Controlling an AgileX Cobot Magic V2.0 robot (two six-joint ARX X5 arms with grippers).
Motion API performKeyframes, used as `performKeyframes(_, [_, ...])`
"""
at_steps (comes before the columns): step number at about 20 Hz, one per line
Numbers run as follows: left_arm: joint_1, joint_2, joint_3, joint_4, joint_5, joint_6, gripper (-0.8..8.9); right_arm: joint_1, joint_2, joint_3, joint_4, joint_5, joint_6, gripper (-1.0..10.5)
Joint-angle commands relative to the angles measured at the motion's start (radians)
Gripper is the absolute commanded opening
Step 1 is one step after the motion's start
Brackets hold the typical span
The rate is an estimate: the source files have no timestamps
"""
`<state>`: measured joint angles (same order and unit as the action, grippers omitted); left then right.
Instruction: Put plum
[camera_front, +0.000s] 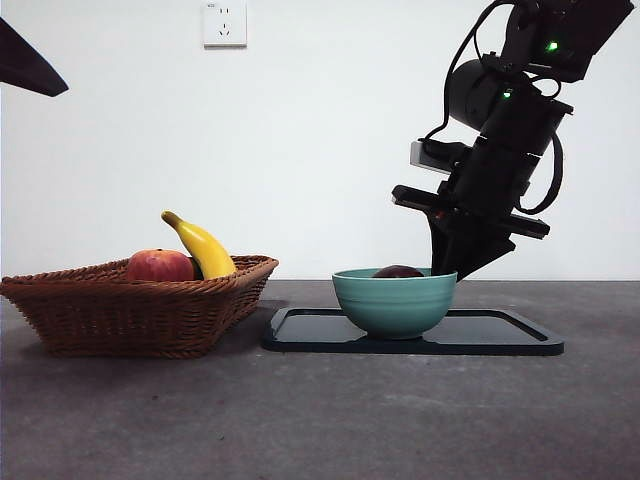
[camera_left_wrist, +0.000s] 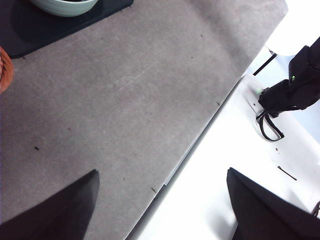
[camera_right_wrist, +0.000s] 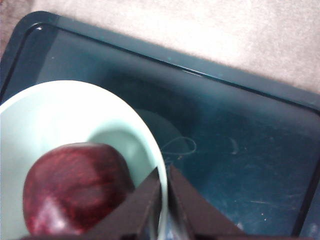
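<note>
Right gripper (camera_right_wrist: 164, 200) pinches the bowl (camera_right_wrist: 75, 110) rim beside the plum (camera_right_wrist: 75, 187); left gripper (camera_left_wrist: 162, 207) gapes, apparently over bare table edge.

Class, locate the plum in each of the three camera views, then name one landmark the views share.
Front view: the plum peeks above the rim of the green bowl, centre-right.
Left wrist view: plum not visible; only the bowl's edge shows.
Right wrist view: plum fills the lower-left, inside the bowl, beside the right gripper.
Shared landmark: the dark tray under the bowl.
</note>
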<state>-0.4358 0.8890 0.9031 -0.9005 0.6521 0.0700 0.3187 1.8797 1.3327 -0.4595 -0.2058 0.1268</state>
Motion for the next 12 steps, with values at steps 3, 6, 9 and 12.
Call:
performKeyframes(3, [-0.004, 0.005, 0.008, 0.006, 0.003, 0.019, 4.02, 0.004, 0.015, 0.027, 0.009, -0.002, 0.005, 2.1])
performKeyframes(6, [-0.004, 0.005, 0.008, 0.006, 0.003, 0.019, 4.03, -0.001, -0.041, 0.031, -0.002, -0.002, 0.005, 2.1])
performKeyframes(9, [-0.004, 0.005, 0.008, 0.007, 0.003, 0.020, 4.02, -0.005, -0.198, 0.031, -0.045, -0.003, 0.003, 2.1])
performKeyframes(12, [-0.004, 0.005, 0.008, 0.006, 0.003, 0.020, 4.03, -0.004, -0.404, 0.031, -0.180, -0.007, -0.015, 2.1])
